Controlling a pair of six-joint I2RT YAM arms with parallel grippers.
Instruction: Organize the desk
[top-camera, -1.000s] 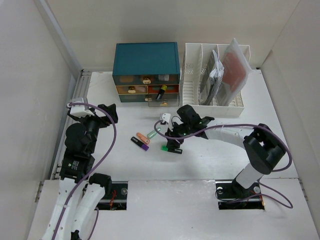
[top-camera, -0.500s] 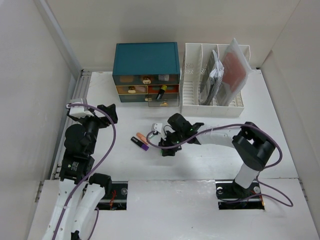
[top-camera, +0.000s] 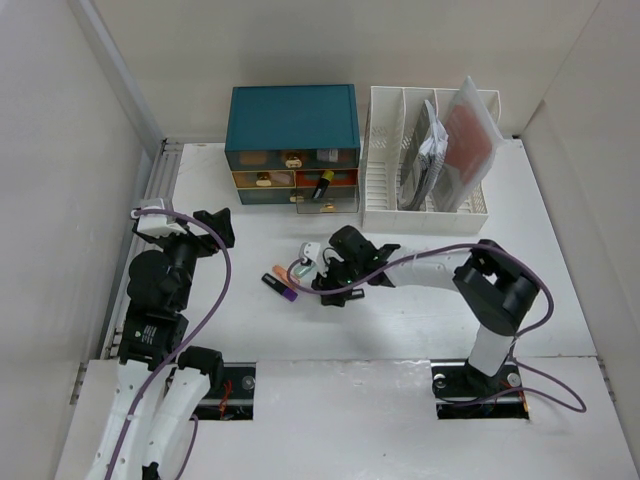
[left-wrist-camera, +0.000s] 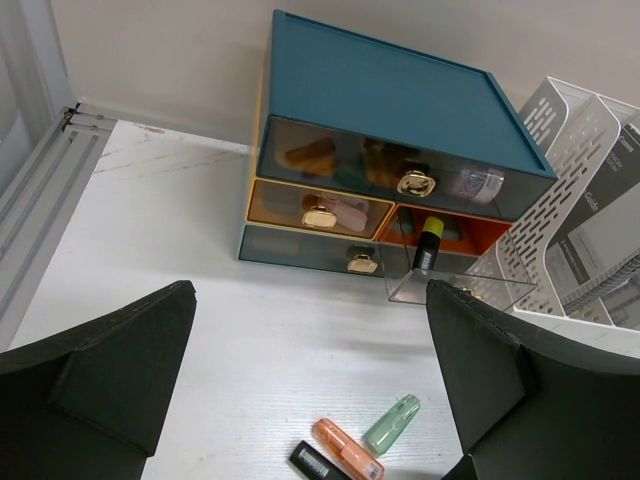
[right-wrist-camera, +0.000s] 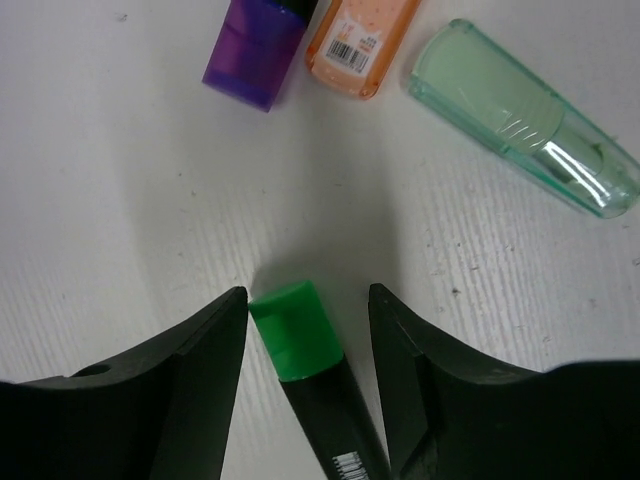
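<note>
On the white desk (top-camera: 240, 330) lies a black highlighter with a green cap (right-wrist-camera: 298, 325), between the fingers of my right gripper (right-wrist-camera: 305, 300). The jaws stand open around it, the left finger at the cap and a gap on the right. Just beyond lie a purple-capped highlighter (right-wrist-camera: 255, 45), an orange one (right-wrist-camera: 360, 35) and a pale green clear one (right-wrist-camera: 525, 130). In the top view my right gripper (top-camera: 326, 288) is low over the desk beside this cluster (top-camera: 285, 278). My left gripper (top-camera: 207, 229) is open and empty, held above the desk's left side.
A teal drawer cabinet (top-camera: 292, 120) stands at the back, with a clear drawer (left-wrist-camera: 440, 275) pulled out holding a yellow-tipped highlighter (left-wrist-camera: 428, 243). A white slotted file rack (top-camera: 425, 150) with papers stands to its right. The walls close in on the left and right.
My right gripper has moved left and come down around the green-capped highlighter, close to the other highlighters. The left arm has not moved.
</note>
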